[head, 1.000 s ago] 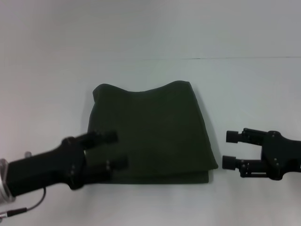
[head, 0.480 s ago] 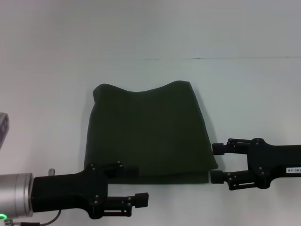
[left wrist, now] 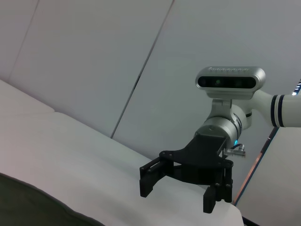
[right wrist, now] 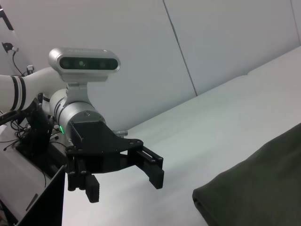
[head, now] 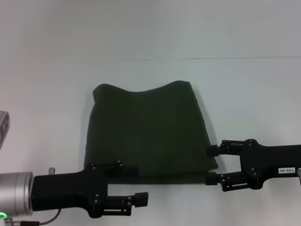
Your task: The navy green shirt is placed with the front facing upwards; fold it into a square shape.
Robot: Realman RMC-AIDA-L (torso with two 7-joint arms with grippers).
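The navy green shirt point(head: 148, 132) lies folded into a rough square in the middle of the white table, plain dark cloth up and no lettering showing. My left gripper point(head: 138, 184) is open at the shirt's near left corner, one finger over the cloth edge and the other over bare table. At the near right corner my right gripper point(head: 210, 165) is open, its fingertips at the shirt's edge. The left wrist view shows a corner of the shirt point(left wrist: 28, 207) and the right gripper point(left wrist: 178, 194) beyond it. In the right wrist view are the shirt point(right wrist: 258, 188) and the left gripper point(right wrist: 124, 184).
The white table point(head: 244, 94) spreads wide around the shirt, with a thin seam line point(head: 211, 58) across its back. A small grey object point(head: 3, 127) pokes in at the left edge. Pale wall panels stand behind both arms in the wrist views.
The left gripper dropped from over the shirt's left side to its near left corner, then held still. The right gripper slid left up to the near right corner. The shirt has not moved.
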